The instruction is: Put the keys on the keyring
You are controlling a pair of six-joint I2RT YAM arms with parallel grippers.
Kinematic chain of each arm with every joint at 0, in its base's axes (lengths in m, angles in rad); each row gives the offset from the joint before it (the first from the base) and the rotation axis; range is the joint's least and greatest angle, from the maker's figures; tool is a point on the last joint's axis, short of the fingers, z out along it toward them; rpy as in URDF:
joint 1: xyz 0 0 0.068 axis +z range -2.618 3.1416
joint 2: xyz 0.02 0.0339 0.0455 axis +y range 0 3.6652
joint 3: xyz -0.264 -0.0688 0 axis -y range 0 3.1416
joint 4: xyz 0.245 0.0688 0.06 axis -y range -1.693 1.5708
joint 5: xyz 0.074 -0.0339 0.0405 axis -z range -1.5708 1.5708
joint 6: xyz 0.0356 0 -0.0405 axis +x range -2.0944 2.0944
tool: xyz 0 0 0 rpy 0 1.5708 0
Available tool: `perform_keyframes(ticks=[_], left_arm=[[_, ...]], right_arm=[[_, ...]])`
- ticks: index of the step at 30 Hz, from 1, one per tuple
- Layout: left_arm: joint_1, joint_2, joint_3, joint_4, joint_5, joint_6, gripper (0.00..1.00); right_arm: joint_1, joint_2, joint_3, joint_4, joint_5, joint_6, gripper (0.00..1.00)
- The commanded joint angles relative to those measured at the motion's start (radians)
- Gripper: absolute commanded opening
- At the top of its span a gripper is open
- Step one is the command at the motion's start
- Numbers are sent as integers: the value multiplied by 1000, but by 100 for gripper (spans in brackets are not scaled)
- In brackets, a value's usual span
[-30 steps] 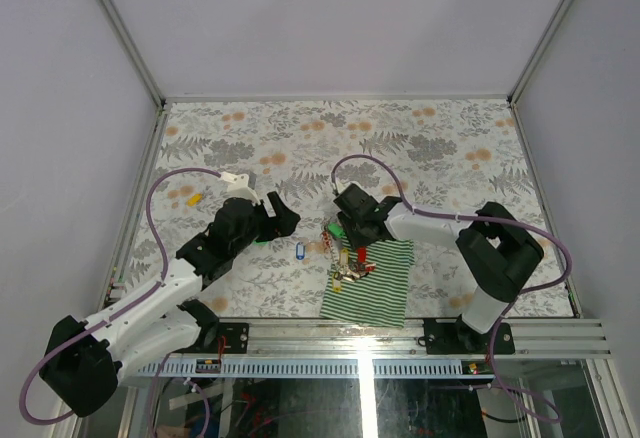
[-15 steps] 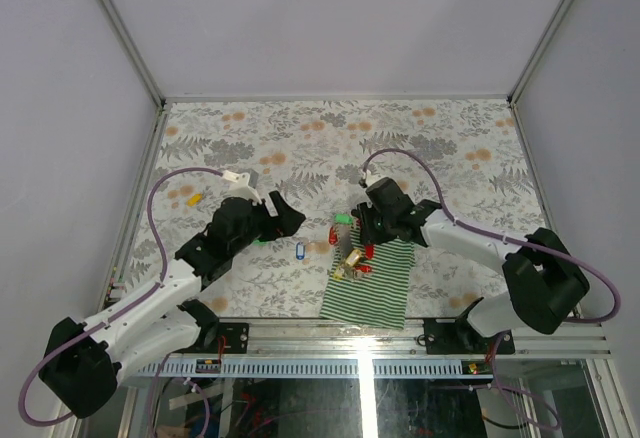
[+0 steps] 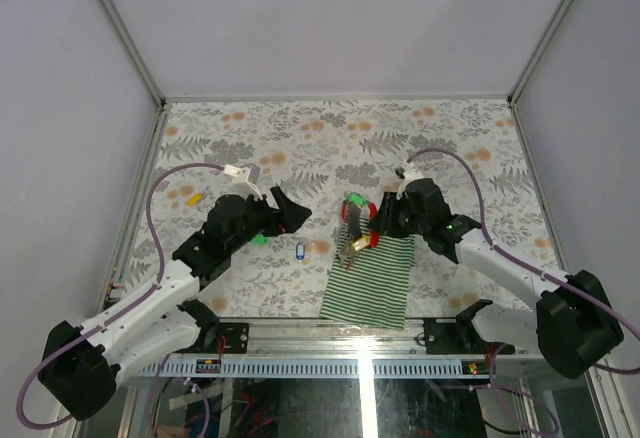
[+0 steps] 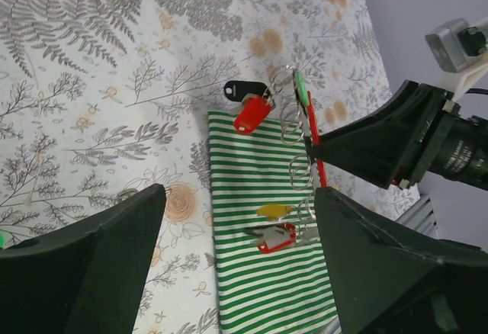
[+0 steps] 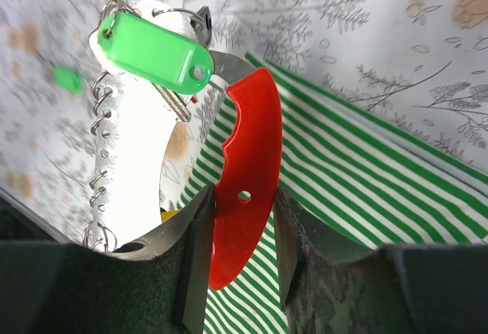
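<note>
My right gripper point(image 5: 240, 219) is shut on the curved red clip point(image 5: 244, 174) of the keyring point(image 3: 352, 226) and holds it above the striped cloth. A green-tagged key point(image 5: 156, 53) hangs from the grey strip's wire rings. In the left wrist view, keys with red point(image 4: 252, 114), black point(image 4: 242, 88) and yellow point(image 4: 274, 211) tags dangle from the strip. A second red-tagged key point(image 4: 276, 238) is there too. A blue-tagged key point(image 3: 299, 251) lies loose on the table. My left gripper point(image 3: 290, 210) is open and holds nothing, a little to the left of the keyring.
A green-and-white striped cloth point(image 3: 375, 283) lies at the near table edge under the keyring. A small yellow tag point(image 3: 192, 198) sits at the far left, and a small green piece point(image 3: 260, 239) lies beneath my left arm. The floral table has metal rails at its edges.
My right arm has swung to the right and raised the keyring, so the hanging keys have lifted off the cloth. The left gripper has shifted slightly right and stays open.
</note>
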Motion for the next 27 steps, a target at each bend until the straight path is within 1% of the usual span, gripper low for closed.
perform_keyframes(ticks=[1, 3, 6, 8, 9, 10, 12, 13, 15, 17, 19, 22, 25, 27], left_arm=[[5, -27, 69, 30, 1, 17, 81], [4, -30, 75, 29, 0, 22, 81], [6, -22, 77, 35, 3, 23, 81], [5, -10, 81, 38, 6, 23, 81], [4, -4, 84, 38, 7, 23, 81], [5, 2, 87, 38, 8, 23, 81], [5, 9, 94, 37, 12, 23, 81], [7, 11, 100, 34, 13, 25, 81], [6, 13, 105, 31, 17, 29, 81], [5, 11, 107, 39, 25, 36, 81], [5, 11, 111, 47, 40, 44, 81], [5, 4, 119, 61, 72, 62, 80], [5, -16, 100, 123, 98, 81, 80], [4, -35, 78, 172, 97, 93, 80]], right_arm=[[-83, -68, -56, 237, -147, 153, 7], [-59, -51, -18, 226, -177, 129, 7], [32, -47, 77, 91, -70, 17, 7], [41, -56, 105, 12, -9, -15, 8], [22, -66, 101, -14, 24, -21, 8], [-34, -78, 64, -10, 6, -6, 7], [-169, -100, -18, 53, -88, 48, 6], [-201, -106, -34, 66, -103, 55, 6], [-204, -93, -24, 72, -145, 41, 6], [-170, -83, -12, 105, -187, 52, 6], [-141, -100, 1, 107, -147, 27, 6], [-140, -147, -5, 131, -119, 14, 5], [-140, -186, -4, 148, -112, -8, 5], [-139, -200, 17, 110, -89, -49, 5]])
